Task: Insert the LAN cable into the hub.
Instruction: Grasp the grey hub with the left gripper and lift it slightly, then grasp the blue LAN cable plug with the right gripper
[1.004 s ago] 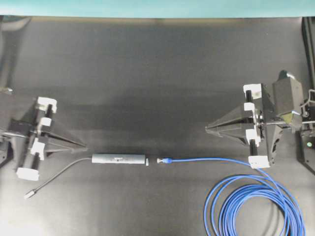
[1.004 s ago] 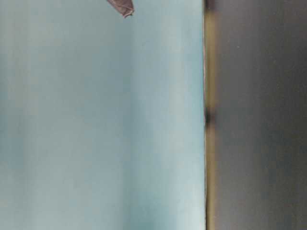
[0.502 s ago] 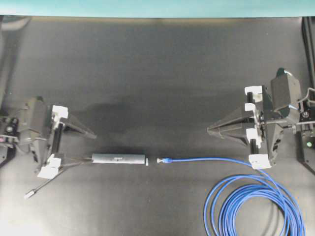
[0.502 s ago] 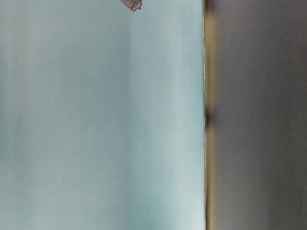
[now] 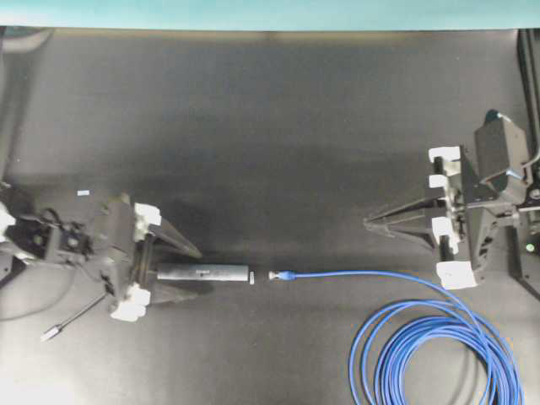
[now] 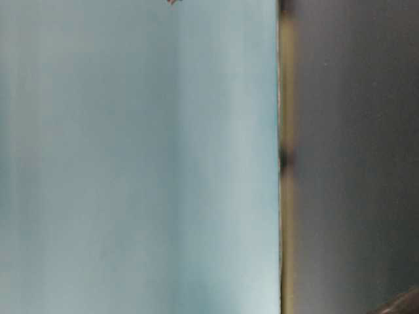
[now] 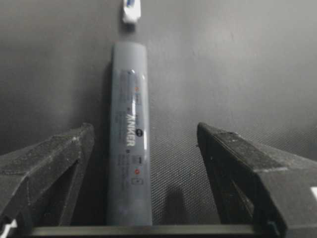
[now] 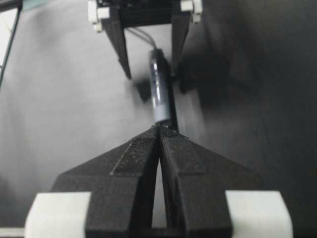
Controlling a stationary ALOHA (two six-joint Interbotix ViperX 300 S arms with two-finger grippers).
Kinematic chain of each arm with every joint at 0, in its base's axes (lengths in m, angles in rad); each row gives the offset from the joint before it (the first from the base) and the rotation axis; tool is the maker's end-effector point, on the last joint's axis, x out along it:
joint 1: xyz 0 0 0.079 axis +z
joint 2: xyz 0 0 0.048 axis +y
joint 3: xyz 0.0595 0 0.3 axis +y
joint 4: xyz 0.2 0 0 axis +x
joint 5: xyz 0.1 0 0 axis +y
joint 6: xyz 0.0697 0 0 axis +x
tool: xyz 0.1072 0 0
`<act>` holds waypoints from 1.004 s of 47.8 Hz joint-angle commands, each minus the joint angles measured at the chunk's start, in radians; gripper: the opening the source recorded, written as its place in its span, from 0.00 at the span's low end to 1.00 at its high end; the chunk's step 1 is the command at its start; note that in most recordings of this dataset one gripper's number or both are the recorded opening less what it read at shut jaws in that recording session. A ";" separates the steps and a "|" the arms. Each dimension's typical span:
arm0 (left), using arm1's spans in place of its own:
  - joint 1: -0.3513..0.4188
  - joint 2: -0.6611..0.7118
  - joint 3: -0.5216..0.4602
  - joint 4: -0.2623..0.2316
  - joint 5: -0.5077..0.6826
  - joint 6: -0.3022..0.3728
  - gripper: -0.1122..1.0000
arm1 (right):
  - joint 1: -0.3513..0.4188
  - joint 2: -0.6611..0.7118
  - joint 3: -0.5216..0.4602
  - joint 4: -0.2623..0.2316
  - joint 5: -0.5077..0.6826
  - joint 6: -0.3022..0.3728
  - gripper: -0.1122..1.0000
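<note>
Left gripper (image 5: 187,270) first on my overhead feed: its two black fingers are spread wide, one on either side of the near end of the hub (image 5: 202,272), holding nothing. That grey bar lies flat on the black table (image 5: 270,126), pointing to the right, its white end just short of the clear plug of the LAN cable (image 5: 405,337). Plug and hub sit in line with a small gap between them. From the plug the blue cable runs right and winds into loops at the lower right corner. Hub's thin grey cord (image 5: 76,316) trails off lower left to a small plug. Over on the right, right gripper (image 5: 368,224) hangs with its fingers pressed together into a point, gripping nothing, well apart from the hub and above the straight run of cable in this view.

Table-level feed gives me only a blurred pale blue surface and a dark band, nothing useful.

Left wrist camera: hub (image 7: 130,144) runs straight away from the lens between the parted fingers (image 7: 49,158), nearer the left one; whether it touches I cannot tell.

Right wrist camera: clenched fingers (image 8: 171,153) meet at the tip, with the hub (image 8: 159,94) beyond and the left gripper (image 8: 148,73) straddling its far end.
</note>
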 commanded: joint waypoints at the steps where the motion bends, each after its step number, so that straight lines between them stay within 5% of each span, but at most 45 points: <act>1: -0.002 0.008 -0.012 0.003 -0.009 0.002 0.82 | 0.005 -0.017 -0.017 0.002 0.008 0.008 0.10; 20: 0.002 0.057 -0.060 0.003 0.109 0.009 0.77 | 0.005 -0.025 -0.015 0.002 0.021 0.008 0.10; 30: -0.002 0.055 -0.060 0.003 0.130 0.060 0.34 | 0.008 -0.025 -0.008 0.002 0.046 0.008 0.10; 41: -0.002 0.009 -0.106 0.003 0.224 0.071 0.35 | 0.025 0.043 0.037 0.002 0.074 0.032 0.10; 48: -0.012 -0.041 -0.124 0.003 0.299 0.071 0.35 | 0.041 0.140 0.069 0.002 -0.043 0.049 0.18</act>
